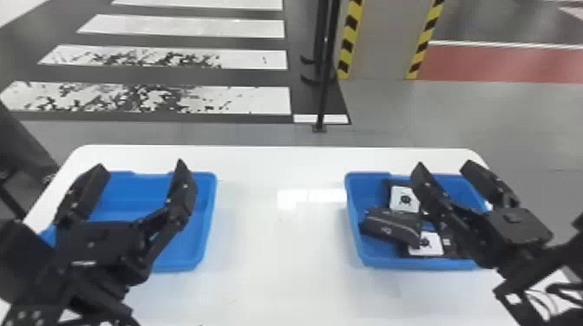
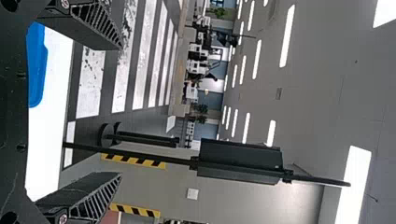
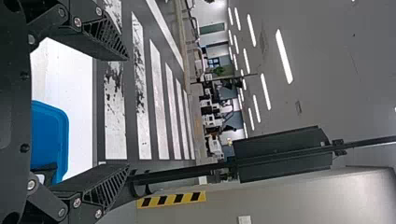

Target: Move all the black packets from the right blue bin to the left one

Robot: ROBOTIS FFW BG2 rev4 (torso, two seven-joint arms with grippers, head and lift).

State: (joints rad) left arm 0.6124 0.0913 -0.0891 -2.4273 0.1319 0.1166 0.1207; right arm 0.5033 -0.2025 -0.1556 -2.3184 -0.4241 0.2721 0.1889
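Left pincer [image 1: 141, 166] wide, right pincer [image 1: 443, 165] wide. Right bin [image 1: 352, 216] holds black packets [image 1: 388, 224], 6 to 11 o'clock. Left over left bin [image 1: 209, 221], aimed 1 o'clock; right, 10 o'clock.

Looks like a large indoor test hall or robotics lab, judging by crosswalk-like white stripes [image 1: 182, 26] painted on the floor beyond the left claw [image 1: 141, 164], yellow-and-black hazard strips [image 1: 350, 39] and a red floor band [image 1: 490, 63] beyond the right claw [image 1: 444, 164], and rows of ceiling lights [image 3: 284, 57] high above that claw.
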